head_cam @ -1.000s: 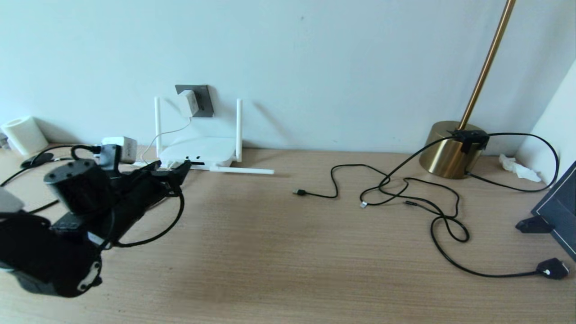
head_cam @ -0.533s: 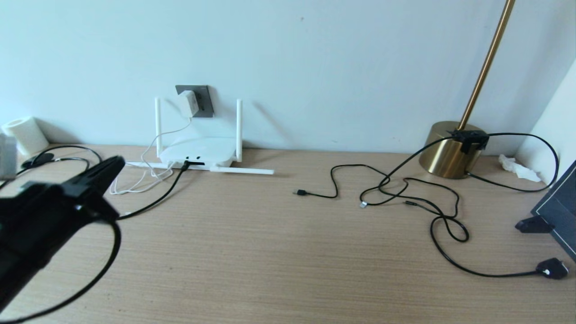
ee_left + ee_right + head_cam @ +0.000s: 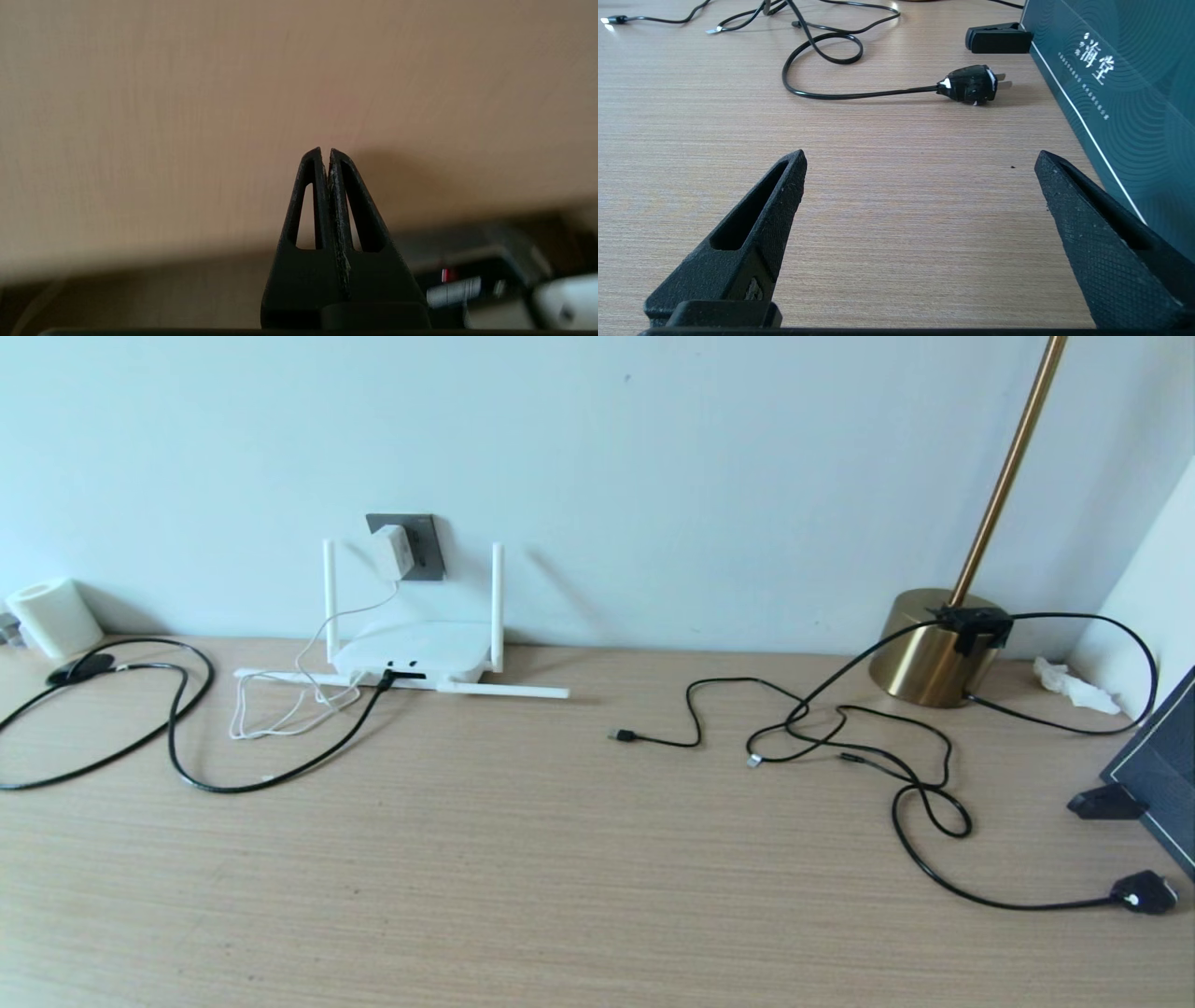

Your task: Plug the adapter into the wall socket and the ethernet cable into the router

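Note:
The white adapter [image 3: 390, 551] sits in the dark grey wall socket [image 3: 422, 547], its thin white cord looping down to the table. Below it lies the white router [image 3: 411, 651] with two antennas upright and two lying flat. The black ethernet cable [image 3: 187, 747] runs in a loop across the table, and its connector sits in a port on the router's front edge. Neither arm shows in the head view. My left gripper [image 3: 326, 151] is shut and empty over bare wood. Low over the table near its right end, my right gripper [image 3: 920, 158] stands open with nothing between its fingers.
A brass lamp base [image 3: 934, 649] stands at the back right with thin black cables [image 3: 840, 737] tangled in front, ending in a black mains plug [image 3: 971, 84]. A dark teal box [image 3: 1125, 79] stands beside the right gripper. A white roll [image 3: 51, 614] sits at the far left.
My left arm has drawn back from the router and left the head view, and its gripper has gone from open to shut. The ethernet cable stays in the router.

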Motion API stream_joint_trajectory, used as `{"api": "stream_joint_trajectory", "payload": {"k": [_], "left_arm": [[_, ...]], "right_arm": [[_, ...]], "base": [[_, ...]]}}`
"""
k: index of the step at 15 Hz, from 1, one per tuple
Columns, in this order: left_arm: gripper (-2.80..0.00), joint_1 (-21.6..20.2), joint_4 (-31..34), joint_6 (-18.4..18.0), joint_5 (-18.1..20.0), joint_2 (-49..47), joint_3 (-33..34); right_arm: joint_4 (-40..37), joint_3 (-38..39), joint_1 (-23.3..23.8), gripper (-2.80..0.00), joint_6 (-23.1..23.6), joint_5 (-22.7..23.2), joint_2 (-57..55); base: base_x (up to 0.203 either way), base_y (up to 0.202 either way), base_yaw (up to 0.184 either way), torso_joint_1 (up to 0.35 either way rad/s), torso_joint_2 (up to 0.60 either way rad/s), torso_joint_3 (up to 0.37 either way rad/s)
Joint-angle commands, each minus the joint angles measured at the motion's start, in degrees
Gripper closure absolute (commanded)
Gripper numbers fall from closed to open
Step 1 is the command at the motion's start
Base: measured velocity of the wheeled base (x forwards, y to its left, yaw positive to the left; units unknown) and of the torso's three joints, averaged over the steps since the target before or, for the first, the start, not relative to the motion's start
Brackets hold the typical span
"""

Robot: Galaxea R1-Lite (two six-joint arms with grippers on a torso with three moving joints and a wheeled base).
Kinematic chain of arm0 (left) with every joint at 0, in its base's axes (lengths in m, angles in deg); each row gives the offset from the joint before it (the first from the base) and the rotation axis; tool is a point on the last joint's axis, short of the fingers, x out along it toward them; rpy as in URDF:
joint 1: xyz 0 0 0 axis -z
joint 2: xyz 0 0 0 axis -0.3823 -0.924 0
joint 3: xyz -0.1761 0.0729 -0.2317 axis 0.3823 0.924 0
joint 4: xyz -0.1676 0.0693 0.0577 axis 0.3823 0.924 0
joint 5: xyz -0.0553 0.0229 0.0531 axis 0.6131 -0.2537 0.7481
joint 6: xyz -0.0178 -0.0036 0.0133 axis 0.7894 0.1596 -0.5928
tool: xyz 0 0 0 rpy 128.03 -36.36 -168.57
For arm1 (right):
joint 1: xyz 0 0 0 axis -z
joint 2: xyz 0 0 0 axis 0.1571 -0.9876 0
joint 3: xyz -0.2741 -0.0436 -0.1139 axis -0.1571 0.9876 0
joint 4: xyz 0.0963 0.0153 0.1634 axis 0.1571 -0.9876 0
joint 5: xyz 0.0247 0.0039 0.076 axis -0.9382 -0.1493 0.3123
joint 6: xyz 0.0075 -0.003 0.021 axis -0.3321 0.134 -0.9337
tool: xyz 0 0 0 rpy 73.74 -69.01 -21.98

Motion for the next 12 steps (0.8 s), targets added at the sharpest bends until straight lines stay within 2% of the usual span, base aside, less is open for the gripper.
{"api": "stream_joint_trajectory", "payload": {"k": [1, 2, 3, 4, 6, 9, 10, 11, 12], "left_arm": [[0.00, 0.63, -0.47, 2.86, -2.90, 7.34, 2.45], [0.00, 0.72, -9.30, 3.04, -2.99, 7.76, 3.35], [0.00, 0.79, -13.72, 1.58, -2.09, 8.02, 3.86], [0.00, 0.83, -13.66, -0.78, -0.56, 8.21, 4.26], [0.00, 0.94, -3.74, -8.54, 4.41, 8.65, 5.12], [0.00, 3.43, -2.99, -9.38, 5.30, 8.76, 5.37], [0.00, 2.65, -2.98, -9.54, 4.81, 8.63, 5.31], [0.00, -0.54, -2.99, -9.62, 4.56, 8.65, 5.30], [0.00, -5.70, -3.04, -9.68, 4.48, 8.89, 5.31]], "right_arm": [[0.03, 0.62, -0.01, -2.80, -0.02, -0.02, 0.00], [0.03, 0.62, -0.01, -2.80, -0.02, -0.02, 0.00], [-0.02, 0.62, -0.01, -2.80, -0.02, -0.02, 0.00], [-0.05, 0.62, 0.02, -2.80, -0.02, -0.02, 0.00], [-0.06, 0.62, -0.01, -2.80, -0.02, -0.02, -0.09], [-0.02, 0.62, -0.01, -2.80, -0.02, -0.02, 0.00], [-0.03, 0.62, -0.01, -2.80, -0.02, -0.02, -0.02], [0.01, 0.62, 0.07, -2.80, 0.22, -0.02, 0.00], [-0.06, 0.62, -0.01, -2.80, 0.24, -0.02, -0.08]], "base": [[0.000, 0.000, 0.000, 0.000, 0.00, 0.000], [0.000, 0.000, 0.000, 0.000, 0.00, 0.000], [0.000, 0.000, 0.000, 0.000, 0.00, 0.000], [0.000, 0.000, 0.000, 0.000, 0.00, 0.000], [0.000, 0.000, 0.000, 0.000, 0.00, 0.000], [0.000, 0.000, 0.000, 0.000, 0.00, 0.000], [0.000, 0.000, 0.000, 0.000, 0.00, 0.000], [0.000, 0.000, 0.000, 0.000, 0.00, 0.000], [0.000, 0.000, 0.000, 0.000, 0.00, 0.000]]}}
